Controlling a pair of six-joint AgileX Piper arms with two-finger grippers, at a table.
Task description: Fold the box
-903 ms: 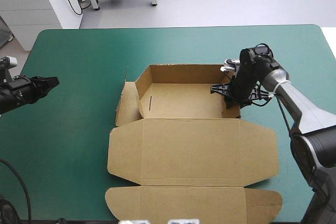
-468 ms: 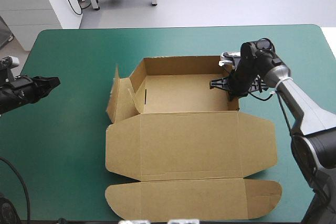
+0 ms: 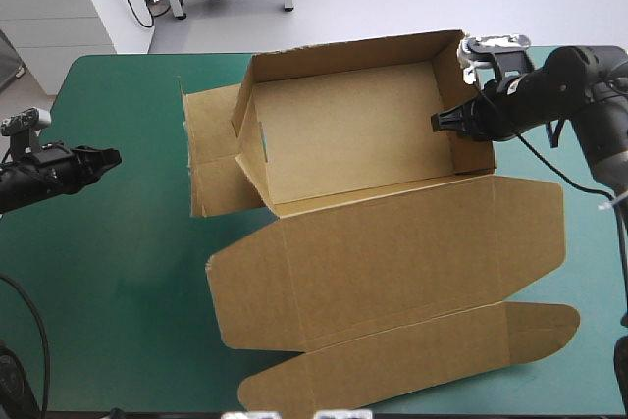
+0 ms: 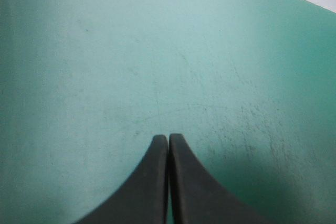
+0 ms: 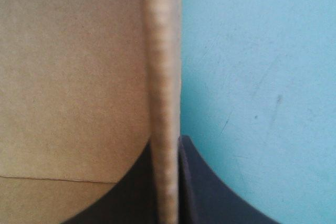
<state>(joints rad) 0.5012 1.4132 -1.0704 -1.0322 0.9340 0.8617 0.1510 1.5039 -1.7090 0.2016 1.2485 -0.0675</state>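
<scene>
We see box [image 3: 373, 233] at middle of table [image 3: 128, 272], tray toward table's far edge, lid flaps toward near edge. Right gripper [image 3: 438, 122] pinches tray wall on table's right side. Left gripper [image 3: 110, 156] closed, empty, near table's left edge. We judge board light, stiff, bendable at creases: hold wall edges.

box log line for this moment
box: walls raised, lid unfolded | right end effector: shut on box right wall | left end effector: shut, clear of box

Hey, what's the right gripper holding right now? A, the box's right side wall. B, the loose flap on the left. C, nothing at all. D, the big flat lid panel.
A: the right gripper is shut on the raised right wall of the box, board edge between its jaws.
</scene>
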